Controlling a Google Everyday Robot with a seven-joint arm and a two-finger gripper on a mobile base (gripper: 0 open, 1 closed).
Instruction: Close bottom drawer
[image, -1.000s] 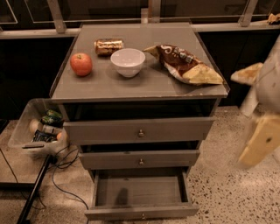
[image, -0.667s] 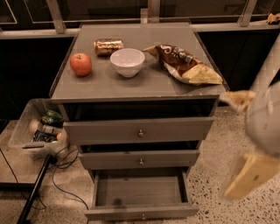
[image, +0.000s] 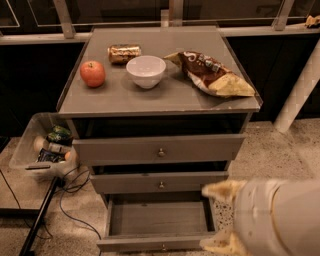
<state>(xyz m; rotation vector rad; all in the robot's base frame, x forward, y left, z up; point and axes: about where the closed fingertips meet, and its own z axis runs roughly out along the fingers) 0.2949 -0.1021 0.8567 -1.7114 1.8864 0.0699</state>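
the gripper has swung lower and leftward, now beside the right front corner of the bottom drawer, fingers spread wide. the drawer stands pulled out at the cabinet's foot, its board floor bare, so probably light and free-sliding; push flat on the stiff front near the knob. the bowl on the surface looks empty.

Lab-like test room: speckled floor, snack-topped drawer cabinet, supply bin; jaws lower right.

Dim warm light, deep shadows behind, pale gripper lower right
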